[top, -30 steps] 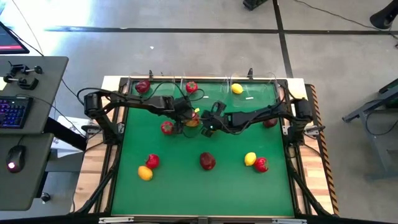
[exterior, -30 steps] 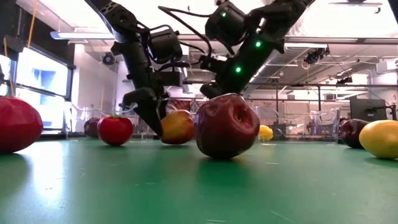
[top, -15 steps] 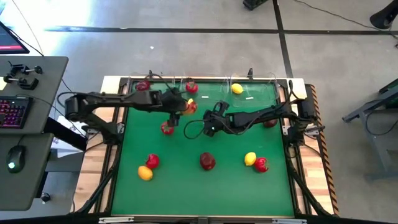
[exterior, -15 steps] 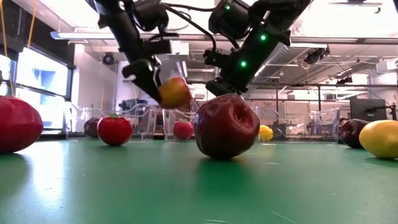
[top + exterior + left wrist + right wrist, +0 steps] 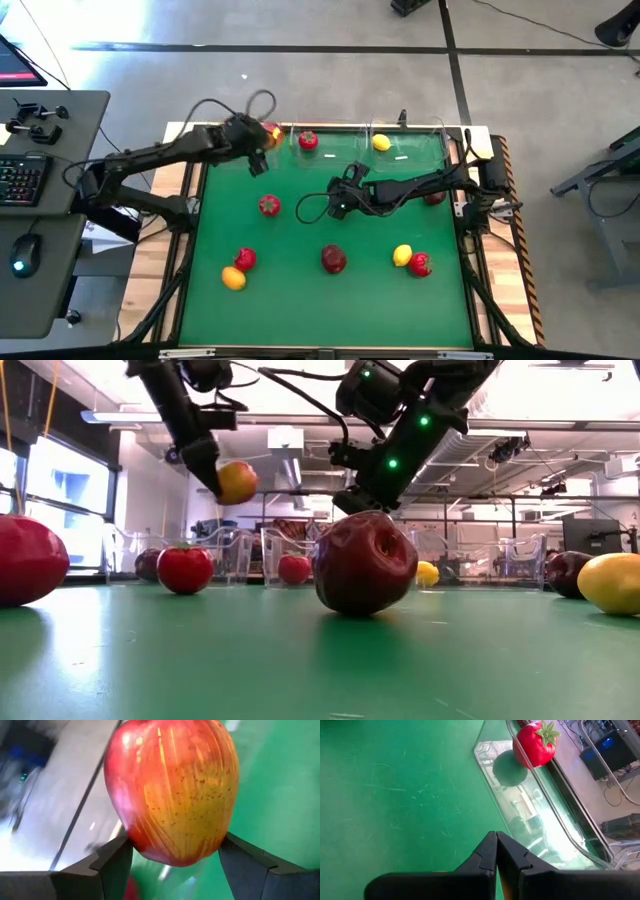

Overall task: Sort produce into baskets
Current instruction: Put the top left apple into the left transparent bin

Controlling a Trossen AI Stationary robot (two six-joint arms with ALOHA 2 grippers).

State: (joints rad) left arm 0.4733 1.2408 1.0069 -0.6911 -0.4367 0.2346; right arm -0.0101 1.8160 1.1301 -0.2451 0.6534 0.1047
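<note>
Left gripper [image 5: 172, 865] clasps a smooth, speckled red-yellow apple [image 5: 172, 790]; right gripper [image 5: 496, 851] pinched closed.

Left gripper [image 5: 222, 480] holds a red-yellow apple [image 5: 238, 482] aloft. A dark apple [image 5: 365, 563] rests mid-mat [image 5: 300, 660]. Bins [image 5: 290, 550] line the far edge.

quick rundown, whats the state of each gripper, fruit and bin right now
left gripper: shut on the red-orange apple, held up over the left bin
right gripper: shut, empty, above mid mat
middle bin: holds one green-topped red fruit
right bin: holds one lemon
dark red apple: loose on the green mat
</note>
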